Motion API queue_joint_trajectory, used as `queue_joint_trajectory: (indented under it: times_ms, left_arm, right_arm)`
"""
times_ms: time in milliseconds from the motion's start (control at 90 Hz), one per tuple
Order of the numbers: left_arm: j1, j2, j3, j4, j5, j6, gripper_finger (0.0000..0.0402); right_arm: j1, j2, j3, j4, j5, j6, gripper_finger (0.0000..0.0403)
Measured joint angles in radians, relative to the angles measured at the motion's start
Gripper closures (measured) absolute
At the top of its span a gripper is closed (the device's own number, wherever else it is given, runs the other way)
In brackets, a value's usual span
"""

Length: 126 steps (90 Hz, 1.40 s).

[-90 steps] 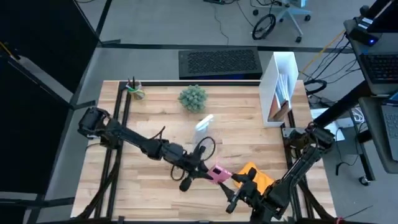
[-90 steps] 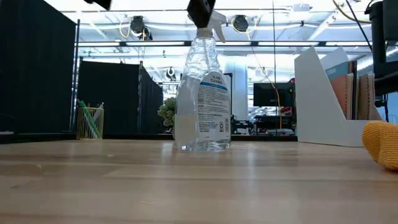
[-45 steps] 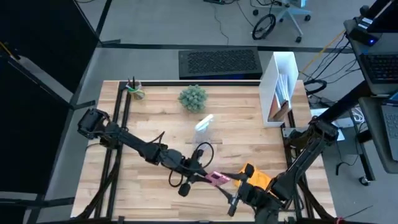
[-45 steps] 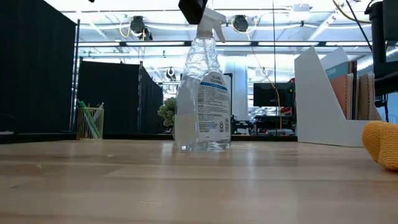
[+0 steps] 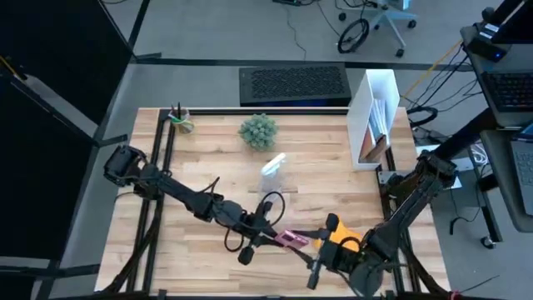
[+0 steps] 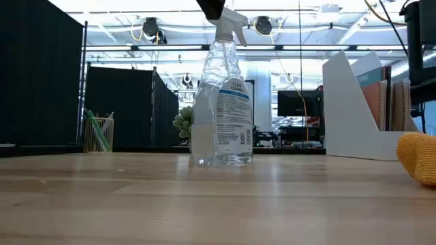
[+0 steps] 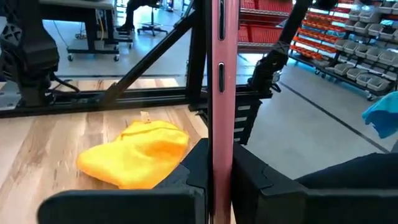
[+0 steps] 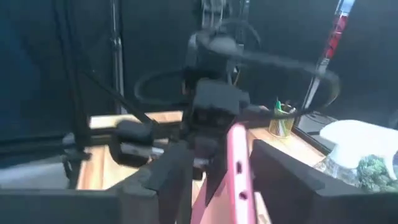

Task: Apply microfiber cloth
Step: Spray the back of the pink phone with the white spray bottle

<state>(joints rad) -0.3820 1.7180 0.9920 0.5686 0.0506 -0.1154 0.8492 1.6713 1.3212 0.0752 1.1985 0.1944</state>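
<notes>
Just beyond the left fingers (image 7: 214,177), the microfiber cloth (image 7: 134,152).

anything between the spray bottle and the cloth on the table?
Nothing on the wood: the low view shows bare tabletop from the spray bottle to the microfiber cloth at the right edge.

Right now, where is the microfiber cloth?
In the high view the microfiber cloth lies on the table's near right part, beside the right gripper, just right of the pink phone.
</notes>
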Motion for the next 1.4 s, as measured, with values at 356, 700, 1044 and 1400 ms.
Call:
queue_joint_trajectory:
  times_ms: [356,700,1044,1400]
  left_arm:
    - [-0.001,0.002,-0.002,0.015,0.0,0.003,0.0386]
    - [0.001,0.0,0.0,0.044,0.0,-0.002,0.0386]
    - [0.002,0.0,0.0,0.037,0.003,0.018,0.0386]
    - [0.031,-0.028,0.003,-0.114,-0.009,0.018,0.0302]
  right_arm:
    - [0.003,-0.006,0.002,-0.071,-0.027,0.085,0.0372]
    - [-0.004,0.0,-0.002,-0.107,-0.071,0.099,0.0216]
    - [-0.027,0.0,-0.002,-0.105,-0.069,0.045,0.0337]
    - [-0.036,-0.009,-0.002,-0.227,-0.064,0.097,0.0391]
